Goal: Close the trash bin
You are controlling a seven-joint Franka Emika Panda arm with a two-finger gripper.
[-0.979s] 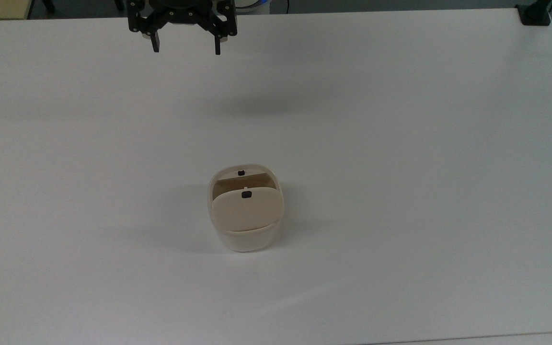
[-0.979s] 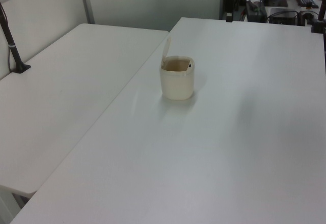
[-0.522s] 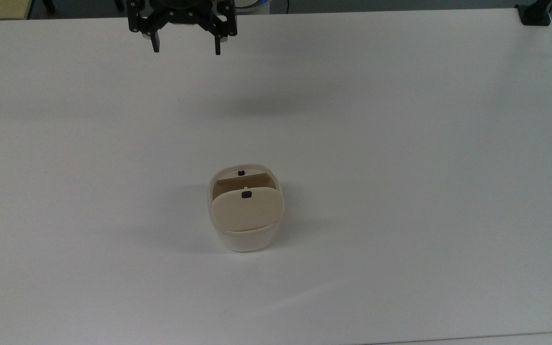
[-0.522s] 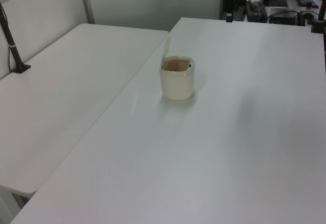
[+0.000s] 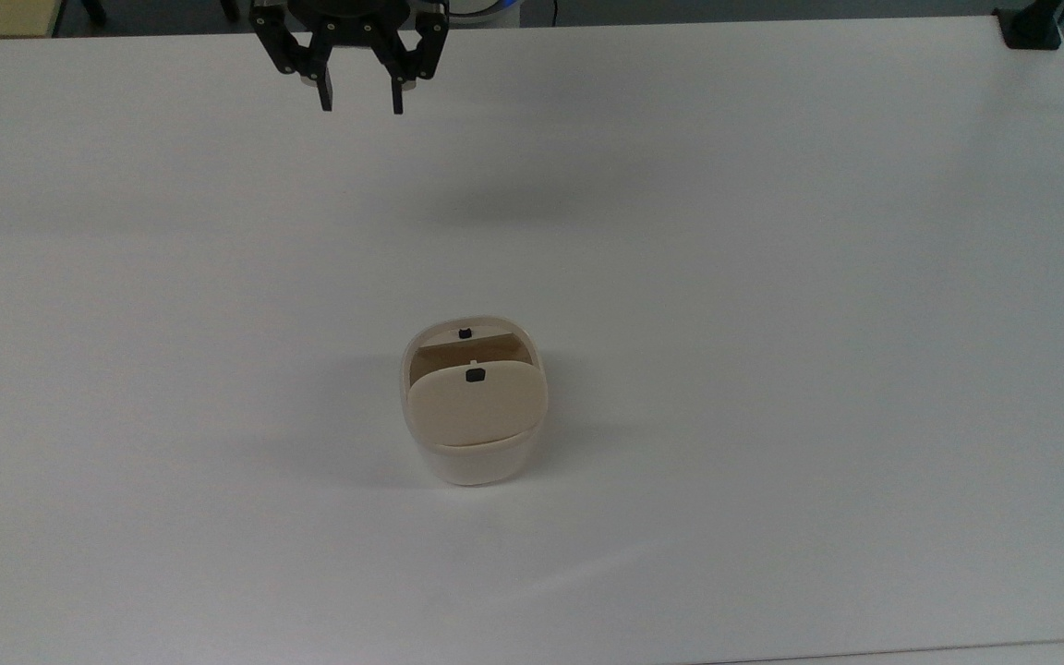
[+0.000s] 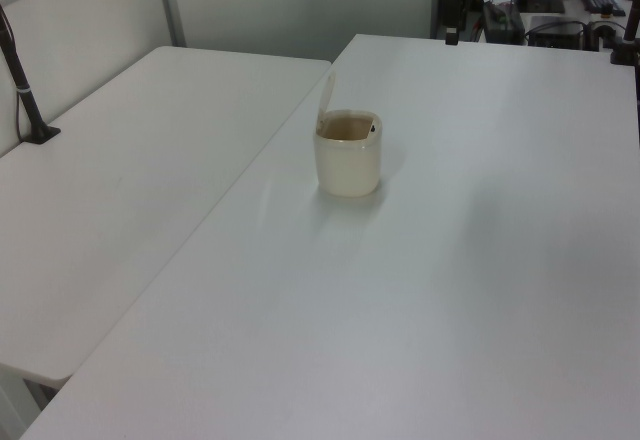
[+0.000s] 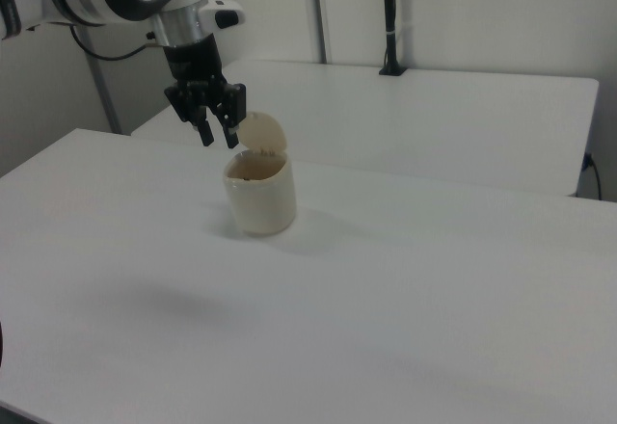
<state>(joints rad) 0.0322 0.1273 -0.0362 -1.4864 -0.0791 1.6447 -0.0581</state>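
The trash bin (image 5: 474, 462) is a small cream-white tub standing near the middle of the white table (image 5: 772, 277). Its beige flap lid (image 5: 477, 406) is hinged up, leaving the mouth uncovered; a black latch mark sits on the lid and another on the rim. In the left view the trash bin (image 6: 348, 160) shows its lid (image 6: 326, 95) standing nearly upright. My black gripper (image 5: 361, 103) hangs open and empty above the table's far edge in the top view, well away from the bin. In the right view the gripper (image 7: 218, 139) appears beside the raised lid (image 7: 262, 133).
A black clamp mount (image 5: 1031, 28) sits at the top view's upper right table corner. A second white table (image 6: 130, 160) adjoins on the left view's left, with a black pole (image 6: 25, 90) clamped to it. The same pole (image 7: 388, 19) rises behind in the right view.
The gripper's fingers have drawn closer together, and the gripper has dropped slightly lower in the top view. The trash bin and its lid have not moved.
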